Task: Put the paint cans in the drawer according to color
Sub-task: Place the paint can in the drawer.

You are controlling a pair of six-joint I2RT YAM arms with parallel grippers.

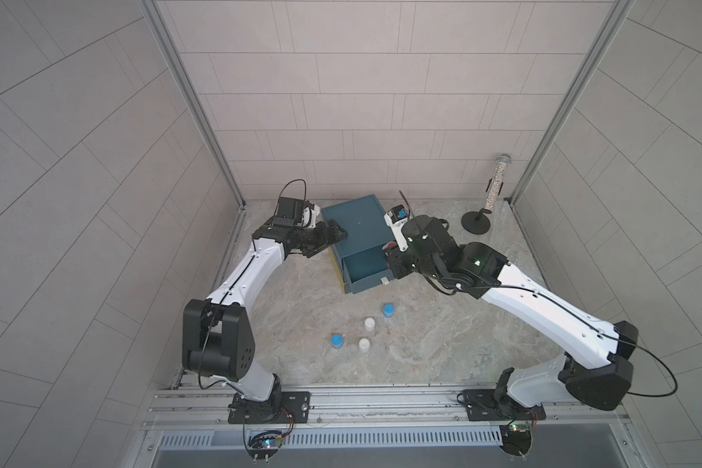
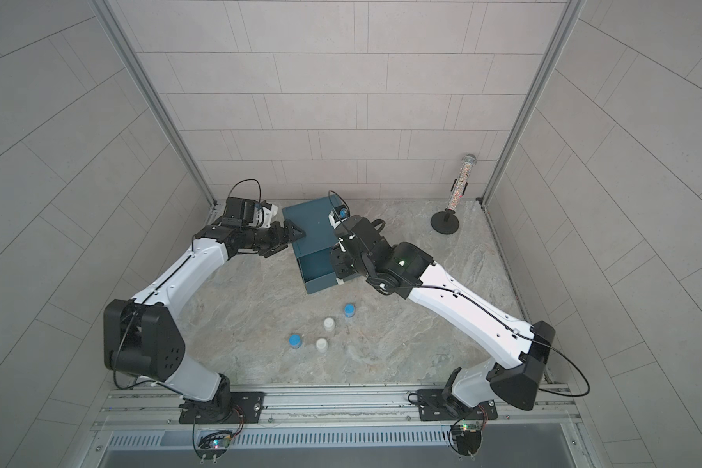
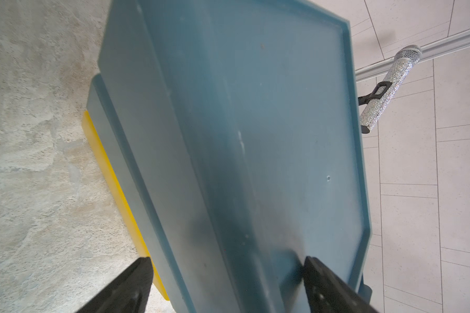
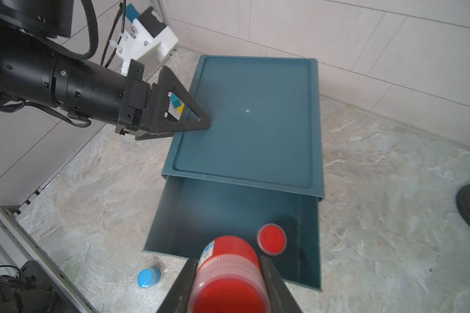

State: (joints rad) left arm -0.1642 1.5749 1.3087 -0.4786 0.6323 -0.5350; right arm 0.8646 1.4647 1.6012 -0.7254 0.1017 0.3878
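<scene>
The right gripper point(image 4: 227, 260), clamped on a red paint can point(image 4: 228, 281), hangs over the open drawer point(image 4: 174, 216) at the wrist view's lower centre, beside a second red can point(image 4: 271, 239) inside. The left gripper point(image 3: 227, 260), jaws apart, rests on the cabinet point(image 4: 255, 122) top; a hasty release could knock the two cans together and tip them.

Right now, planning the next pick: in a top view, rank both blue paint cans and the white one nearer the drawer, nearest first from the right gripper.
1. Near blue can, by the drawer.
2. White can, beside it.
3. Far blue can, farthest left.
</scene>
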